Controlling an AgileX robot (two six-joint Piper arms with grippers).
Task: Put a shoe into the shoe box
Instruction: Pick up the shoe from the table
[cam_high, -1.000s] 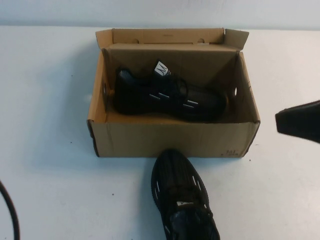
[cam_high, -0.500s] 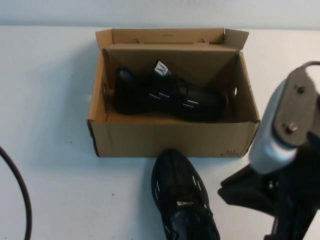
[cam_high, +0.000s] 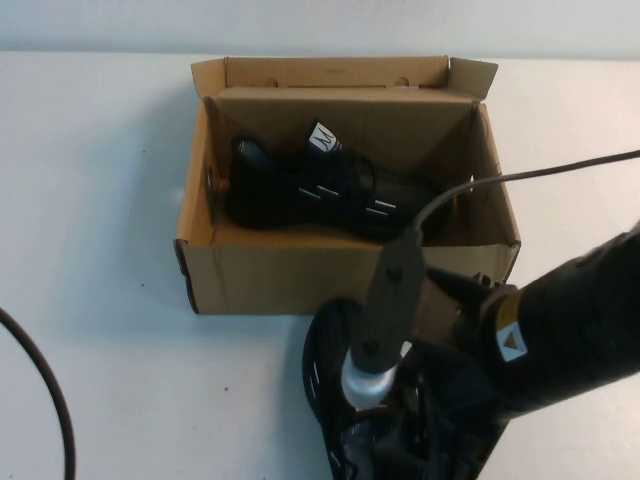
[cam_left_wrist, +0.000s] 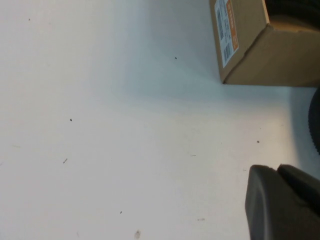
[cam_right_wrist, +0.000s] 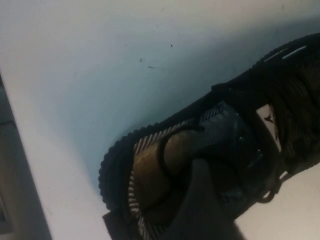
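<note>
White table (cam_high: 100, 200) bears shoe box (cam_high: 340, 280) holding one sneaker (cam_high: 330, 190); left gripper (cam_left_wrist: 280, 200) jaws clenched, right gripper (cam_right_wrist: 210, 200) unclear.

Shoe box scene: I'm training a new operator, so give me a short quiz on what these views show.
1. True or false: the shoe box already holds one shoe.
2. Which arm reaches over the shoe on the table? A) left B) right
3. Fill in: the box lid is ____.

Key: 1. True; a black shoe lies inside. 2. B; the right gripper is down over that shoe's heel opening, while the left gripper sits shut over bare table near the box corner. 3. Open.
</note>
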